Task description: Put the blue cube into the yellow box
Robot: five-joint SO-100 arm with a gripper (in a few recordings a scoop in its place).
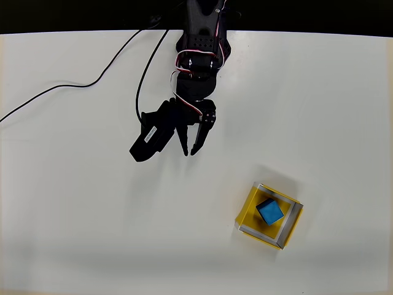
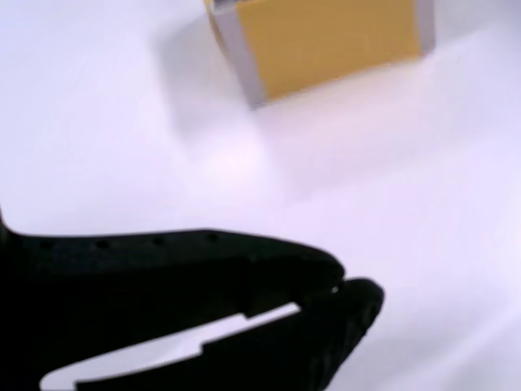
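The blue cube (image 1: 269, 212) lies inside the yellow box (image 1: 248, 212), tilted a little, at the lower right of the overhead view. My black gripper (image 1: 189, 152) hangs over the bare table up and to the left of the box, well apart from it. Its fingertips meet with nothing between them, so it is shut. In the wrist view the gripper (image 2: 338, 285) crosses the bottom of the picture, and an outer side of the yellow box (image 2: 326, 41) with its pale edges sits blurred at the top. The cube is hidden there.
A black cable (image 1: 73, 85) runs from the arm's base across the upper left of the white table (image 1: 92, 215). The table's far edge lies along the top, behind the arm.
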